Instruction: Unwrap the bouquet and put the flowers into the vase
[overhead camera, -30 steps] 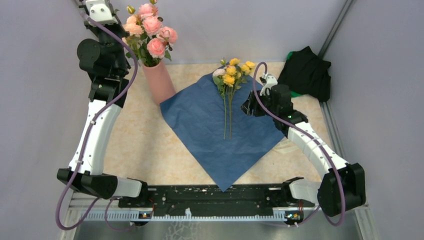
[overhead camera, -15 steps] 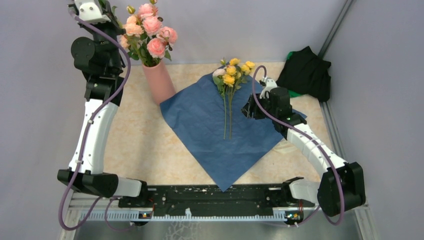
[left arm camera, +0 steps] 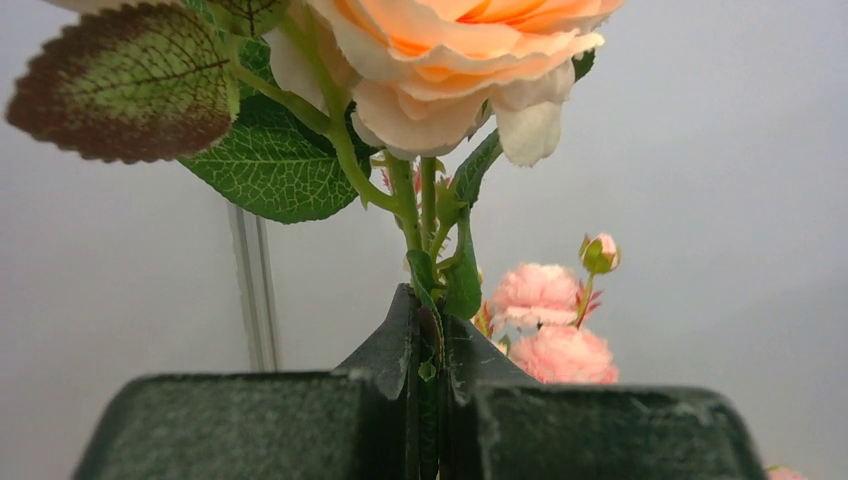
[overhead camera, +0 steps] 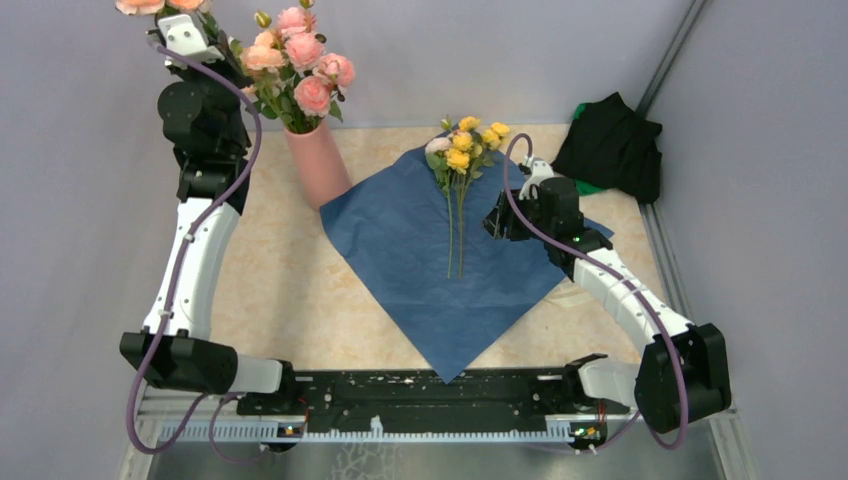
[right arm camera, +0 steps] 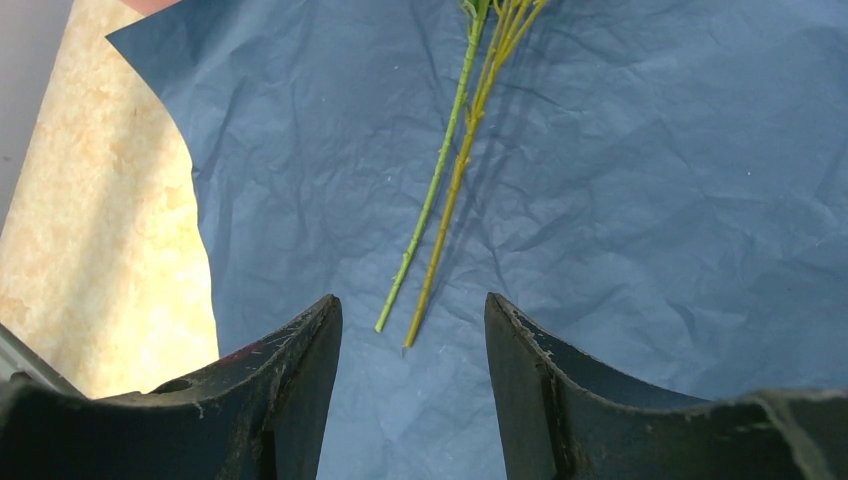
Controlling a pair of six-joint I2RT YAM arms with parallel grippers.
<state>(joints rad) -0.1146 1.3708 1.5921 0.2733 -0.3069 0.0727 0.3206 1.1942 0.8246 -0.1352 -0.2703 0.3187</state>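
**Left tool clamped on a rose stem, right tool open above the flowers**

Your left tool (left arm camera: 428,345) is raised at the 10 o'clock corner of the scene. Its jaws are closed tight on the green stem of a large peach rose (left arm camera: 450,50), whose bloom stands above the fingers. Just to its 3 o'clock, the vase (overhead camera: 318,165) stands upright on the tabletop (overhead camera: 280,290), touching the 10 o'clock edge of the blue paper (overhead camera: 420,260). It carries a bunch of pink roses (overhead camera: 300,60).

The paper lies spread flat. The flowers (overhead camera: 460,150) lie on it with their yellow and peach heads toward 12 o'clock and their thin stems toward 6 o'clock.

Your right tool (right arm camera: 412,300) hangs at 3 o'clock of those stems. Its jaws are apart and hold nothing, and the stem ends show between them.

A black cloth heap (overhead camera: 612,145) sits at 2 o'clock.
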